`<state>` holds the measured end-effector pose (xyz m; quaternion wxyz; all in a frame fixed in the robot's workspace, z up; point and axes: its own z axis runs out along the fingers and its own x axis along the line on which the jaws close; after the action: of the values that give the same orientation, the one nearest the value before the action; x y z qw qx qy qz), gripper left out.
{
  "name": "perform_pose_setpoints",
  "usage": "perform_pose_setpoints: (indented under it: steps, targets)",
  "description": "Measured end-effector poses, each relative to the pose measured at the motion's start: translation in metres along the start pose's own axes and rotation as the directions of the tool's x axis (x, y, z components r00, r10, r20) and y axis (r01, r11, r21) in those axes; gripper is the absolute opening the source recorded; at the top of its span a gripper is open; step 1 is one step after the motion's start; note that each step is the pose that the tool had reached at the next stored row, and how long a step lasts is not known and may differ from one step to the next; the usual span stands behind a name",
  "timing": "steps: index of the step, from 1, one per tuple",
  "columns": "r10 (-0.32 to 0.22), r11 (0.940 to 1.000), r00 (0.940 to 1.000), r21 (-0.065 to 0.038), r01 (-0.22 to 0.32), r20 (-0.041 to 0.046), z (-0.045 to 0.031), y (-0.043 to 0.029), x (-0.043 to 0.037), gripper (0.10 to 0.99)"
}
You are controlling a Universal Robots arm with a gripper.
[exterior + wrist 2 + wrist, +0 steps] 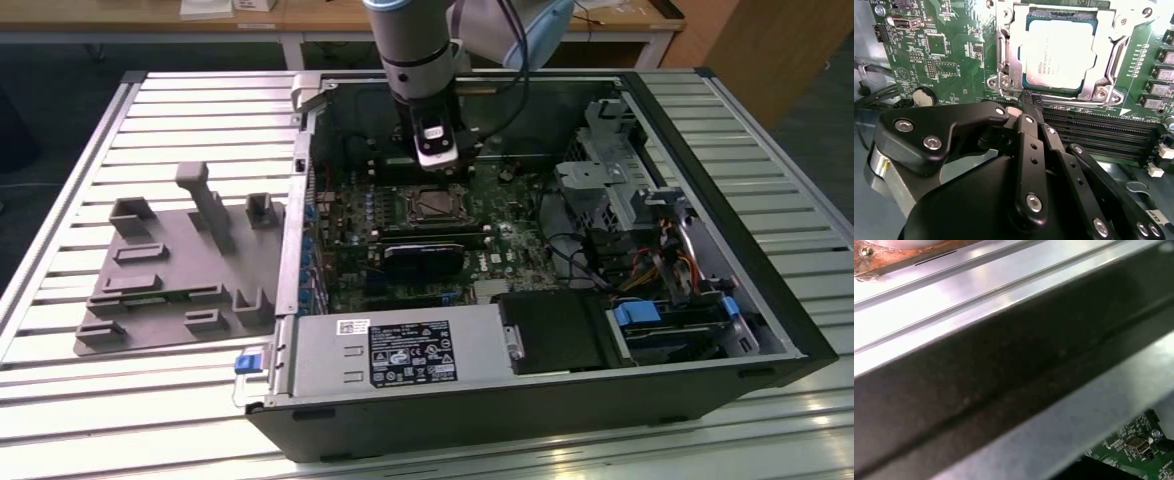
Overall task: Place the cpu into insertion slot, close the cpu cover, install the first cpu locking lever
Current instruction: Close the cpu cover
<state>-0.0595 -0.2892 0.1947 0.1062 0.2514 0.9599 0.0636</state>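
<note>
The cpu [1059, 50], a dull silver square, lies flat in the insertion slot [1024, 81] on the green board. The cpu cover [1105, 60], a silver frame, lies down around the chip, which shows through its window. A thin metal lever [1000, 50] runs along one side of the socket. My gripper [1030, 100] has its black fingers [1026, 130] drawn together, with the tips at the socket's corner beside that lever. I cannot tell whether the tips touch it. In the exterior view the gripper [443, 172] hangs just behind the socket [434, 205] inside the open case.
A black card [420, 262] stands in front of the socket and long black memory slots [1094, 130] run beside it. The power supply [400, 355] fills the case's front. Drive cages and cables [627, 190] crowd the exterior view's right. A grey fixture tray [174, 270] lies outside the case.
</note>
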Motion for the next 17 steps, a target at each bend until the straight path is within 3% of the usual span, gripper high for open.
perform_pose_setpoints:
  steps: [17]
  targets:
    - [0.000, 1.0000, 1.0000, 0.000, 0.000, -0.0003, 0.0022, -0.0009, -0.0010, 0.102]
